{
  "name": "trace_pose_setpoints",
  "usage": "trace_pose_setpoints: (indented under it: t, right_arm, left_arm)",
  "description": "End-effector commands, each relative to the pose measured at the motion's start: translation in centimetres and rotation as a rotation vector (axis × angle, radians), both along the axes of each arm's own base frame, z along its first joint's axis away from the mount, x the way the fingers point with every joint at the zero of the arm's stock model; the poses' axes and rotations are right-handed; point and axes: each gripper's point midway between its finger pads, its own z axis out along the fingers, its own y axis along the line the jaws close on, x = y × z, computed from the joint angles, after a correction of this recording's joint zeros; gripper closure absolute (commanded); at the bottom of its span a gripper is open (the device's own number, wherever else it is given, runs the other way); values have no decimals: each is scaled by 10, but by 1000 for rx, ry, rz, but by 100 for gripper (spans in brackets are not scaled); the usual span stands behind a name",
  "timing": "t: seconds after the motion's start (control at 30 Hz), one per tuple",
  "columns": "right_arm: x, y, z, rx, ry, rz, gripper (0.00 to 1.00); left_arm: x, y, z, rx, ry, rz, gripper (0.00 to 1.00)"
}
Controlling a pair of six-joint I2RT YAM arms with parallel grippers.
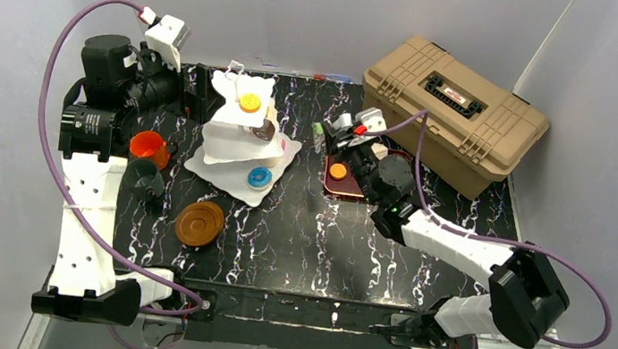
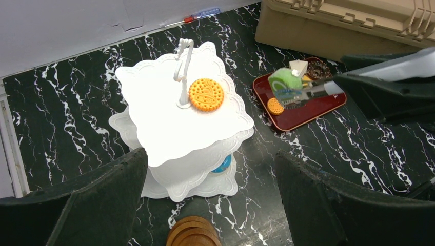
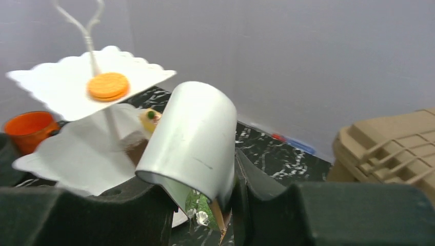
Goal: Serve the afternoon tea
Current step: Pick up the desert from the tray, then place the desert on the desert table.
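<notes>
The white three-tier stand [image 1: 233,142] stands left of centre, with an orange biscuit [image 1: 249,102] on top, a brown pastry [image 1: 264,130] on the middle tier and a blue donut [image 1: 259,177] on the bottom tier. My left gripper [image 2: 213,200] is open and empty, high above the stand [image 2: 164,107]. My right gripper [image 3: 215,205] is shut on the metal tongs [image 3: 192,143]. The tongs' tips [image 2: 313,89] pinch a green pastry [image 2: 285,81] above the dark red tray [image 2: 308,113], which also holds an orange biscuit [image 2: 275,106]. The orange cup [image 1: 147,146], the dark cup [image 1: 144,178] and the stacked brown saucers [image 1: 199,223] sit left and front of the stand.
The tan toolbox [image 1: 453,112] fills the back right corner, just behind the tray [image 1: 356,190]. A red-and-blue pen [image 2: 202,14] lies by the back wall. Grey walls close in on three sides. My left arm [image 1: 90,200] runs along the left edge.
</notes>
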Motion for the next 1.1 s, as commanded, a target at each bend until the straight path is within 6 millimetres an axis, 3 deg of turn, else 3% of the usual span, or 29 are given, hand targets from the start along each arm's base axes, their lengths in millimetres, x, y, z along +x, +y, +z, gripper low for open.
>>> trace_pose_setpoints:
  t: [0.0, 0.17, 0.37, 0.6, 0.77, 1.07]
  right_arm:
    - [-39, 26, 24, 74, 6, 147, 99]
    - [-70, 70, 39, 119, 0, 308, 99]
    - [-81, 102, 54, 185, -11, 398, 99]
    - [-74, 126, 67, 249, -30, 428, 99]
    - [-65, 140, 66, 267, -34, 428, 99]
    - [-48, 148, 65, 315, -42, 374, 99]
  left_arm:
    - [-4, -2, 8, -16, -20, -8, 8]
    - [-5, -2, 9, -20, -22, -7, 8]
    - [-7, -1, 9, -13, -26, -6, 8]
    - [-7, -2, 9, -15, -26, -9, 8]
    - [-7, -2, 9, -14, -26, -9, 8]
    - [-8, -2, 9, -10, -29, -10, 8]
